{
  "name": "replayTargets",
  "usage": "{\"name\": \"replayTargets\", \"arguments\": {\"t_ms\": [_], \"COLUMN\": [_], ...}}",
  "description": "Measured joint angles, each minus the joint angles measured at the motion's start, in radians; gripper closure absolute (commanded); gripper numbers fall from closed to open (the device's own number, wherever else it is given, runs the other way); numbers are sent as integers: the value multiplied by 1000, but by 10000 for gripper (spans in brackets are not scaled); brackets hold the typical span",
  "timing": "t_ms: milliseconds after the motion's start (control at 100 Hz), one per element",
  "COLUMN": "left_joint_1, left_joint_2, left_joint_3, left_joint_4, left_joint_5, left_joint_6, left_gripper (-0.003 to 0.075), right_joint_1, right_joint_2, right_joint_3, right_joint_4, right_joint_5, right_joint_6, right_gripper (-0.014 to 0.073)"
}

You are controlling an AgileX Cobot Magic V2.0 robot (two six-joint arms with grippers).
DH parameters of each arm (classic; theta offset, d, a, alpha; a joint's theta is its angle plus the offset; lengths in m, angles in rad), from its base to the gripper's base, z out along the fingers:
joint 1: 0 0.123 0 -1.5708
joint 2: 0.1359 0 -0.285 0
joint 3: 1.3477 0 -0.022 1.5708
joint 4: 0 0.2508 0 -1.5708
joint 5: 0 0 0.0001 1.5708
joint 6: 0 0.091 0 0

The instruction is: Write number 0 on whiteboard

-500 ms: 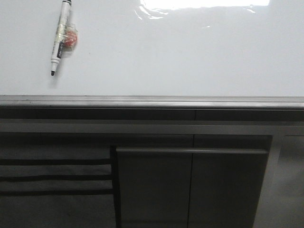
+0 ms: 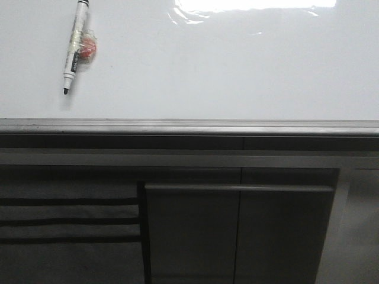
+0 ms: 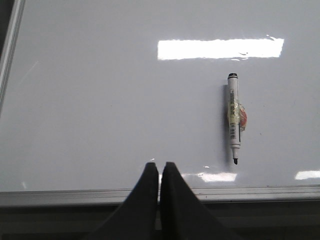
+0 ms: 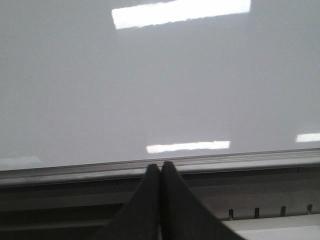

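The whiteboard (image 2: 225, 65) lies flat and glossy, with a grey metal frame edge (image 2: 189, 126) at its near side. No number 0 shows on it; its surface is blank. A white marker (image 2: 75, 48) with a black tip and an orange-red tag taped to it lies on the board at the far left, uncapped tip toward the near edge. It also shows in the left wrist view (image 3: 234, 118). My left gripper (image 3: 159, 167) is shut and empty over the board's near edge, apart from the marker. My right gripper (image 4: 161, 166) is shut and empty at the frame edge (image 4: 225, 162). Neither gripper shows in the front view.
Dark grey cabinet panels (image 2: 237, 231) stand below the board's near edge. Ceiling light glare (image 2: 254, 6) sits on the board's far side. The board's side frame edge (image 3: 10, 55) shows in the left wrist view.
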Motion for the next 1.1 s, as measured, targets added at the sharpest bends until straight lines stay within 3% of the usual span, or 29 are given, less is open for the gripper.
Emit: {"name": "replayTargets", "arguments": {"t_ms": [370,760,950,1100], "left_joint_1": [0,0,0,0], "left_joint_2": [0,0,14,139], "left_joint_3": [0,-8,-182,-375], "left_joint_4": [0,-25,-38,-1], "left_joint_5": [0,14,198,412], "left_joint_6": [0,0,0,0], "left_gripper": [741,741,741,740], "right_joint_1": [0,0,0,0], "right_joint_2": [0,0,7,103], "right_joint_3": [0,-19,-207,-406], "right_joint_4": [0,-73,-45,-41], "right_joint_5": [2,114,304,481], "right_joint_6": [0,0,0,-45], "right_gripper": [666,666,666,666]}}
